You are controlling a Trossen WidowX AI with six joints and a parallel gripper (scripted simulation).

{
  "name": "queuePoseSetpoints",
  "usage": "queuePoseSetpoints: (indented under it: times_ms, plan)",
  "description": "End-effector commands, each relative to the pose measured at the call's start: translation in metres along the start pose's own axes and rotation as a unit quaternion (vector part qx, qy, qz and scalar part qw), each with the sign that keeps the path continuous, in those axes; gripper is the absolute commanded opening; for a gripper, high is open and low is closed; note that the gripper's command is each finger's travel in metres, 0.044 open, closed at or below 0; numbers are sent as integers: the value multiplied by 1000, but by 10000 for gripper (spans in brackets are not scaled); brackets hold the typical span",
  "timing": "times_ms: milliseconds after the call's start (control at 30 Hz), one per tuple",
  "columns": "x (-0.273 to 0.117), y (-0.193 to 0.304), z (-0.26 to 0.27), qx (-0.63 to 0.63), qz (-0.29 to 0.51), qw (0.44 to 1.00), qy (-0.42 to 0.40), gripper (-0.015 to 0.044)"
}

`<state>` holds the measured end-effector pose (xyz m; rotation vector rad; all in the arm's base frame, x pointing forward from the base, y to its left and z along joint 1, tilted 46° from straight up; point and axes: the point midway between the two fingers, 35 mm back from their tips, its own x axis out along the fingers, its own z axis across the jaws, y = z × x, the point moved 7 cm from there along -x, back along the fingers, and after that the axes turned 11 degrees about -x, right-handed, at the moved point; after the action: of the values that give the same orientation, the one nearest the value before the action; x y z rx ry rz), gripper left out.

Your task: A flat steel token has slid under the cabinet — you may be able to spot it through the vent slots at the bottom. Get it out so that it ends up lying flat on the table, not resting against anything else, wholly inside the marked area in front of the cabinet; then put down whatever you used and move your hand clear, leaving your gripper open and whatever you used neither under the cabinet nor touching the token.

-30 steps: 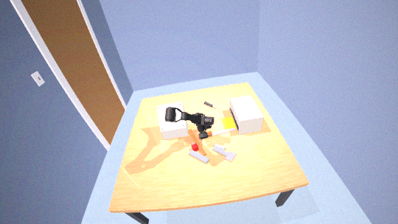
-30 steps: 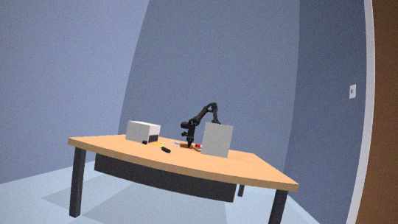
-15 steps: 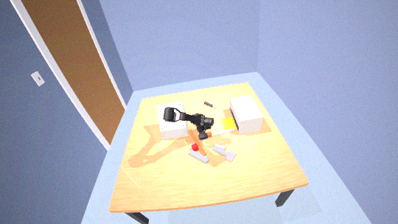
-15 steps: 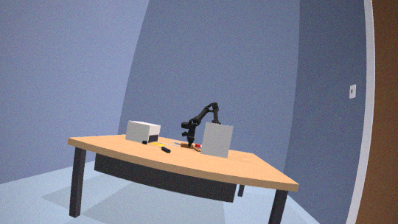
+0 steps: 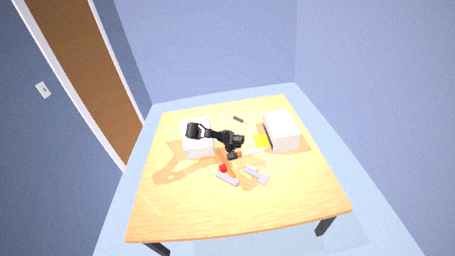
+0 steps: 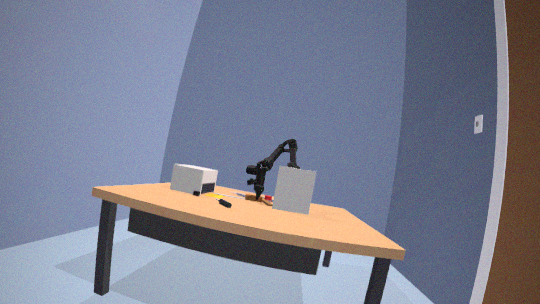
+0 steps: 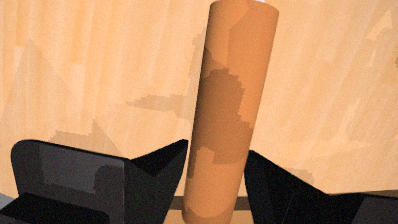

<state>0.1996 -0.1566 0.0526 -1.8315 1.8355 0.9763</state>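
The white cabinet (image 5: 287,131) (image 6: 187,180) stands with its dark slotted front facing the yellow marked area (image 5: 261,140) (image 6: 215,195). I cannot make out the token in any view. A tool with an orange handle (image 7: 227,90) and a thin white rod (image 5: 254,151) lies low over or on the table, the rod's far end near the yellow area's edge and the cabinet front. My gripper (image 5: 232,156) (image 6: 258,198) (image 7: 216,151) is down at the handle, its fingers slightly open on either side of it, with a narrow gap showing on the left in the wrist view.
A black-handled tool (image 5: 238,120) (image 6: 225,203) lies toward the back. A red cube (image 5: 222,168) (image 6: 268,198), a grey bar (image 5: 227,178) and a pale grey flat-ended piece (image 5: 264,178) lie on the near side. The white base box (image 5: 198,147) (image 6: 294,190) stands under the arm's base end.
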Motion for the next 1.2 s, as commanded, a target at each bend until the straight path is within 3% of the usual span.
queuePoseSetpoints:
  times_ms: [0,100,633,767,1067,1167]
  plan:
    - [0,0,0,0,0,1000,0,200]
    - [0,0,0,0,-1,1000,0,270]
    - [5,3,1,-1,-1,1000,0,270]
    - [2,0,-1,3,-1,1000,3,165]
    - [2,0,-1,3,-1,1000,3,105]
    - [2,0,-1,3,-1,1000,3,26]
